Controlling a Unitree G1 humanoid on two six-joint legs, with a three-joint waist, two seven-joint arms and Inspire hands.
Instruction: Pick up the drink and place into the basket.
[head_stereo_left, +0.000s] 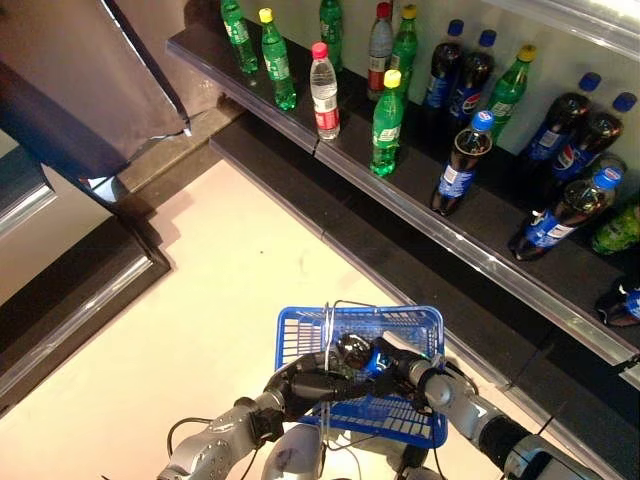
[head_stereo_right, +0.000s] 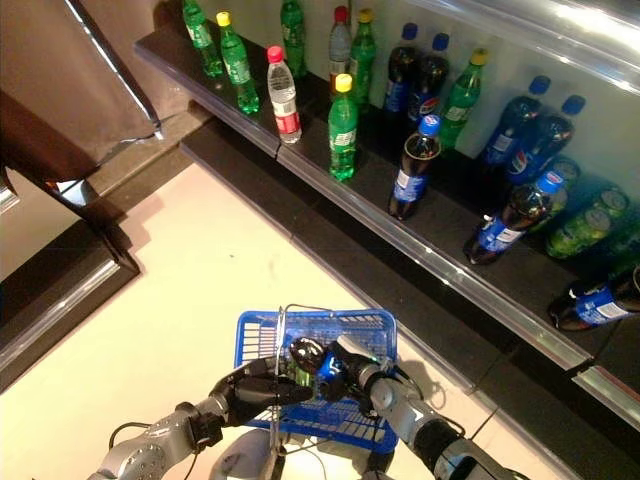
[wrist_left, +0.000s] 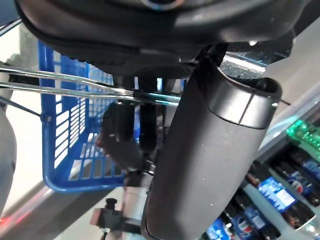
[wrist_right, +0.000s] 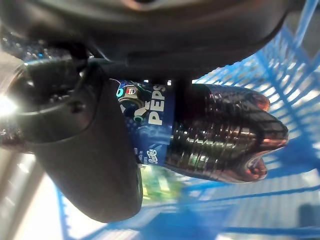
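My left hand (head_stereo_left: 305, 385) is shut on the thin wire handles (wrist_left: 75, 82) of the blue basket (head_stereo_left: 300, 330), held up in front of me. My right hand (head_stereo_left: 405, 368) is shut on a dark cola bottle with a blue label (wrist_right: 215, 132) and holds it lying on its side inside the basket's rim; the bottle also shows in the left eye view (head_stereo_left: 362, 354). A green drink (wrist_right: 157, 182) lies in the basket below the bottle. The right wrist view shows my thumb (wrist_right: 95, 150) across the bottle's label.
A dark shelf (head_stereo_left: 400, 200) runs from the top left to the right, carrying green bottles (head_stereo_left: 386, 122), a clear water bottle with a red cap (head_stereo_left: 324, 92) and dark cola bottles (head_stereo_left: 458, 165). A dark cabinet (head_stereo_left: 70, 80) stands at the left. Pale floor (head_stereo_left: 230, 270) lies between.
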